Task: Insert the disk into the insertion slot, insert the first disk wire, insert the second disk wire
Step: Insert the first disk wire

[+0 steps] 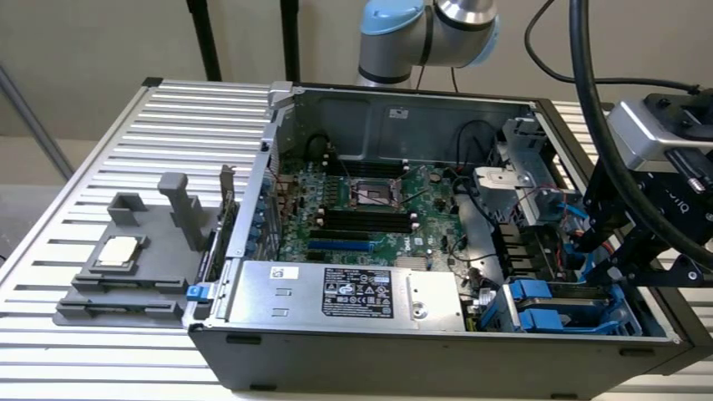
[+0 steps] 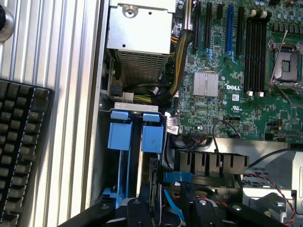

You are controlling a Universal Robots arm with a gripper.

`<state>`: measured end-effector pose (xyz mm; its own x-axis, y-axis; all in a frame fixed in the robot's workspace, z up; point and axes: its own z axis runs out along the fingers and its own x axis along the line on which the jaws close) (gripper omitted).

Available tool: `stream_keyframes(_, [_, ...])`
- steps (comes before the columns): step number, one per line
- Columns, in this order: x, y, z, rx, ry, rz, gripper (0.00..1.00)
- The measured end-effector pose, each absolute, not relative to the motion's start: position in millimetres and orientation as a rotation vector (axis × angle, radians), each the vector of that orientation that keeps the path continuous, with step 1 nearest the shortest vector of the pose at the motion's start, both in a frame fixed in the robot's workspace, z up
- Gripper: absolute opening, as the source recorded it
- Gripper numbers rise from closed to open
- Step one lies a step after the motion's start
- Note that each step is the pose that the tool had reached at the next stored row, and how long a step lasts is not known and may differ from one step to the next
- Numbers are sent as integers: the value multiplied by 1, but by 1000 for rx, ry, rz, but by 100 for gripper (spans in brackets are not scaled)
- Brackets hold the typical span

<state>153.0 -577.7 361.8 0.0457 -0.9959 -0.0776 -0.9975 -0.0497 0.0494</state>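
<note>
Claw (image 1: 602, 261) hangs over the front corner of the open computer case (image 1: 423, 361), on the exterior view's right, just above the grey-blue insertion slot (image 1: 503, 311); I cannot tell whether it is open or closed. Inside that slot the disk (image 2: 152, 139) sits edge-on in its bright blue carrier, beside a second blue carrier tab (image 2: 120, 135), with a thin blue wire (image 2: 171, 202) close to the claw. Elsewhere, the case holds a green motherboard (image 1: 368, 200) and a silver power supply box (image 1: 334, 292) along its front wall.
</note>
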Motion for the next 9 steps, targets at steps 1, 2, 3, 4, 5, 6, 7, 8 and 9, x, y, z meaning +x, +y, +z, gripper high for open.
stream_keyframes(1, [153, -578, 362, -2259, 2153, 141, 39])
stream_keyframes(2, [153, -578, 362, -2259, 2153, 141, 39])
stream_keyframes(3, [153, -578, 362, -2259, 2153, 141, 39])
stream_keyframes(4, [153, -578, 362, -2259, 2153, 141, 39])
stream_keyframes(5, [153, -578, 362, -2259, 2153, 141, 39])
stream_keyframes(6, [153, -578, 362, -2259, 2153, 141, 39])
stream_keyframes(7, [153, -578, 362, -2259, 2153, 141, 39])
stream_keyframes(8, [153, -578, 362, -2259, 2153, 141, 39])
stream_keyframes(9, [153, -578, 362, -2259, 2153, 141, 39])
